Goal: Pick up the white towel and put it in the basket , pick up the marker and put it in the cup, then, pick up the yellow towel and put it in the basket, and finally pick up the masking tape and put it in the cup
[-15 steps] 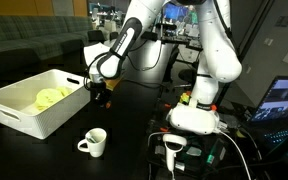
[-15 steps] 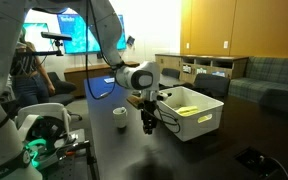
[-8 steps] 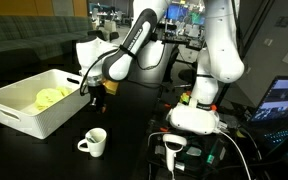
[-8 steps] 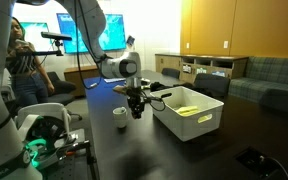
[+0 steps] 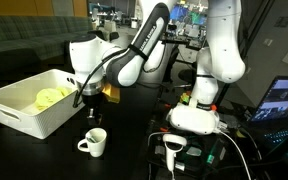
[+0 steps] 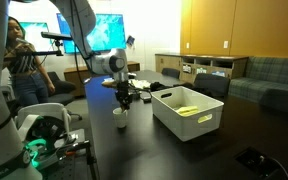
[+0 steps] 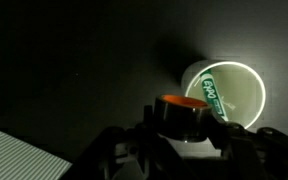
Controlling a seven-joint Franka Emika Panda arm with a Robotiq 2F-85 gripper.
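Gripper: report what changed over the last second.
The gripper, still shut on the masking tape, swung from beside the basket to roughly above the cup; nothing was let go. The cup with the marker inside, the basket and the yellow towel in it stayed put.

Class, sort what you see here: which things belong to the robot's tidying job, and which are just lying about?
Job: large white plastic basket; bright yellow towel inside it; small white ceramic cup; teal-labelled marker in the cup; reddish masking tape roll in the end effector.
Lying about: open laptop; grey sofa; wall screen.
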